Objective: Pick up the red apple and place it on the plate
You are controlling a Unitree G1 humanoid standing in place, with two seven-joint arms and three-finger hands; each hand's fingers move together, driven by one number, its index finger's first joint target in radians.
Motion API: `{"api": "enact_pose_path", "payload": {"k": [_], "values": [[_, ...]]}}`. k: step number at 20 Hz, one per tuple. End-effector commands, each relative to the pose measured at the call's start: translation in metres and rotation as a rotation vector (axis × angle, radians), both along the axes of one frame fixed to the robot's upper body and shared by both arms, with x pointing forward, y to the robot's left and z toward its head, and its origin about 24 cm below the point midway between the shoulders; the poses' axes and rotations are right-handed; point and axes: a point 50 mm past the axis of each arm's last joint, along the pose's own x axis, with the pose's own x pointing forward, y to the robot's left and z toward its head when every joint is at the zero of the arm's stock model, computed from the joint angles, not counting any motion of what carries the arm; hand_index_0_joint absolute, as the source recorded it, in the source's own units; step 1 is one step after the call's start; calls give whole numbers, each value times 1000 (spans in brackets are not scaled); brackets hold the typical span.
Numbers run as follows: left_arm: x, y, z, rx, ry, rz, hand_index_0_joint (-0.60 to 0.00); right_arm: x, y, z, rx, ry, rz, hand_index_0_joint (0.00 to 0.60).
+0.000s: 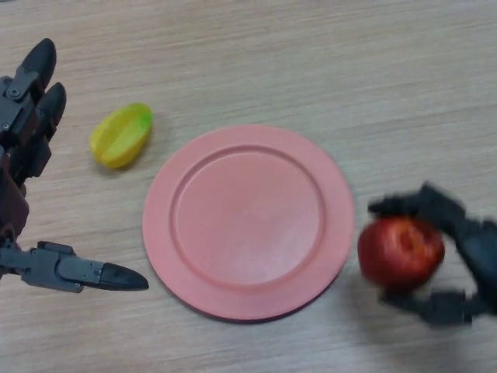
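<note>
The red apple (399, 250) is just right of the pink plate (248, 221), close to its right rim. My right hand (474, 256) comes in from the right and its fingers and thumb curl round the apple from above and below. I cannot tell whether the apple rests on the table or is lifted. The plate lies flat in the middle of the wooden table and holds nothing. My left hand (31, 116) is at the far left, open, with its thumb pointing towards the plate.
A yellow-green star fruit (121, 135) lies on the table left of the plate, near my left hand. The wooden table (311, 62) stretches beyond the plate.
</note>
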Motion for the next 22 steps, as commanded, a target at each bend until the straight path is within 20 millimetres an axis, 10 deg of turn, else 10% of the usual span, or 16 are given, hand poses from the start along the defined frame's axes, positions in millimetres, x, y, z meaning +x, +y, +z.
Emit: {"api": "enact_pose_path", "payload": {"k": [1,8,14,22], "values": [[-11,4,31,40,-221,10,0,6,20,48,98,-201,101,600],[-6,-1,33,17,-218,-6,0,50,73,24,44,-51,140,600],[-2,-11,33,36,-189,-37,0,52,88,29,91,22,207,0],[7,-10,32,46,-175,-58,0,15,54,69,232,22,311,0]]}}
